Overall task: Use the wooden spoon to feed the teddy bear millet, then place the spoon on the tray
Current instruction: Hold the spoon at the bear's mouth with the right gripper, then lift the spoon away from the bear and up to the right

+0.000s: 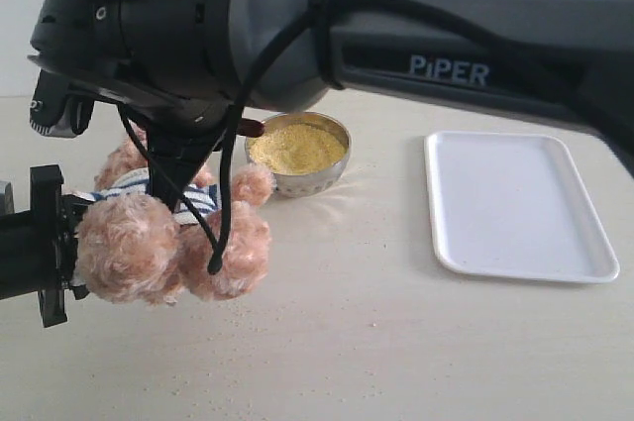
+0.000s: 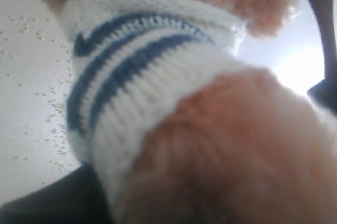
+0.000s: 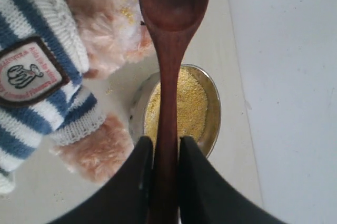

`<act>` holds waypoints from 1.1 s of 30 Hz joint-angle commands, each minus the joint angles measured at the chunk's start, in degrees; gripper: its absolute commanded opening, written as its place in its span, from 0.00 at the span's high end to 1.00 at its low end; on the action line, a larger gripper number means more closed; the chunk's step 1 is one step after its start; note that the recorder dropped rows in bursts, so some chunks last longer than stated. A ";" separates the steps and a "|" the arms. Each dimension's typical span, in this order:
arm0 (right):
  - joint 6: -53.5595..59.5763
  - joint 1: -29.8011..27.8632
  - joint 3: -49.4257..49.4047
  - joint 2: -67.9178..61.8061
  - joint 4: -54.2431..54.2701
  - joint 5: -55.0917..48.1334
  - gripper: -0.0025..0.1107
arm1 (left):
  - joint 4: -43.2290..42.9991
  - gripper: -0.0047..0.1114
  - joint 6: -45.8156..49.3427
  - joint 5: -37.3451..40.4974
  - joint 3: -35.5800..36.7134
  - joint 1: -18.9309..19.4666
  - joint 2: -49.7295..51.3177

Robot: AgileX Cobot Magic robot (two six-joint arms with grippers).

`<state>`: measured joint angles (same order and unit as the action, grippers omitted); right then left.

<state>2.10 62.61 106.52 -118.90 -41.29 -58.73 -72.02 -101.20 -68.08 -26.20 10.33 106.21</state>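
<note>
- Exterior: my right arm [image 1: 446,35] looms across the front and hides the teddy bear [image 1: 149,238]'s head. The bear lies at the left side of the table [image 1: 347,342], held in my left gripper [image 1: 45,243]. The steel bowl [image 1: 297,183] of millet [image 1: 297,147] stands just beside the bear, and the tray [image 1: 515,205] is well apart, toward the right edge.
- Left wrist: the bear's striped shirt [image 2: 158,87] fills the view, with stray grains [image 2: 52,113] on the table.
- Right wrist: my right gripper [image 3: 166,147] is clenched on the wooden spoon [image 3: 171,34]'s handle, which crosses above the millet.
</note>
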 commanded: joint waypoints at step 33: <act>1.40 -8.35 0.14 10.48 16.42 -0.93 0.98 | 0.15 0.92 0.17 -1.89 -0.30 -0.28 -0.53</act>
<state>2.93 54.60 106.52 -111.03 -25.00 -59.36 -72.02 -101.20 -68.08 -26.20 10.33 106.21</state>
